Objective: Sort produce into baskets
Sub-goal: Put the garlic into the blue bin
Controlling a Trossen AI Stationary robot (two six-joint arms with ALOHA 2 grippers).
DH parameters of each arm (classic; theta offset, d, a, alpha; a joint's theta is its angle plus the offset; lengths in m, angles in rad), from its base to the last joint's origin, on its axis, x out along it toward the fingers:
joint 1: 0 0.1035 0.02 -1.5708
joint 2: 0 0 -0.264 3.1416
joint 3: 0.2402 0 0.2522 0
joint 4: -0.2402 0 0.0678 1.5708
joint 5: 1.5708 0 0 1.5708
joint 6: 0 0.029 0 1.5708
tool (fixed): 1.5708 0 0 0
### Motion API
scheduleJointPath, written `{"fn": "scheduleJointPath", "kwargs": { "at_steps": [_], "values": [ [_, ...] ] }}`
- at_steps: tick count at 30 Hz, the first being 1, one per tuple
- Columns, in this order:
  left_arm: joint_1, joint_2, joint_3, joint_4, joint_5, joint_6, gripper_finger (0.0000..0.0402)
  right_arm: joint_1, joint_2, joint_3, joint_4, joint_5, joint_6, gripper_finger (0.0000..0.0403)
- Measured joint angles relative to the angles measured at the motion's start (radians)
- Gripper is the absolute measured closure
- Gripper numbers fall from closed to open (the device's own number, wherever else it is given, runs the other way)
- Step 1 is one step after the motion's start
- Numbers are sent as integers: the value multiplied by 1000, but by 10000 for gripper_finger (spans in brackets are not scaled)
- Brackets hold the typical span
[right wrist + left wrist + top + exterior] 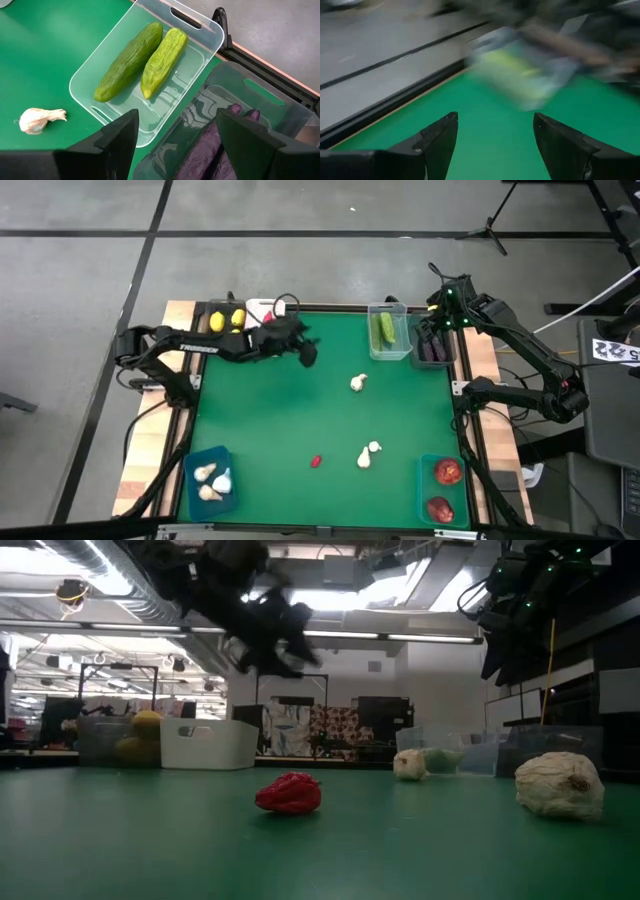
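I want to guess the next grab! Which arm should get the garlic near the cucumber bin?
Probably the left. The right gripper hovers open over the bins beside the clear bin, close to that garlic. The left gripper, also open, is a little closer.

My green felt mat [300, 410] covers the tabletop, with a pale wooden table edge [140, 470] showing at nine o'clock. Around it lies grey concrete floor [300, 205], crossed at twelve o'clock by a dark floor seam [300, 234]. A black tripod stand [495, 225] sits at one o'clock. At three o'clock a white cable [600, 298] runs above a white label with black digits [617, 350]. Across the mat, the room behind shows long ceiling strip lights [390, 636], a silver ribbed duct [90, 565] at eleven o'clock and a patterned panel [340, 725] mid-wall.
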Motion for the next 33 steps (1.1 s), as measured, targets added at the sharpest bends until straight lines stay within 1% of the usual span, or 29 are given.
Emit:
{"fn": "scheduleJointPath", "kwargs": {
  "at_steps": [2,5,9,13,16,22,25,29,33],
  "values": [
    [-51,13,1,103,57,37,147,0,0,0,0,0,0,139],
    [-128,54,1,211,53,67,147,0,0,0,1,1,0,139],
    [-197,138,1,357,-28,68,147,0,0,0,1,2,1,139],
    [-246,259,1,509,-96,69,147,0,0,0,1,1,2,139],
    [-270,355,32,586,-132,69,147,0,0,0,1,0,3,139],
    [-294,526,188,585,-138,93,147,0,0,0,0,0,3,139],
    [-300,590,268,541,-139,88,147,0,0,0,-1,0,3,139],
    [-298,654,351,466,-141,63,147,0,0,-22,0,0,1,139],
    [-297,691,393,398,-176,36,147,0,0,-57,1,7,-17,139]
  ]
}}
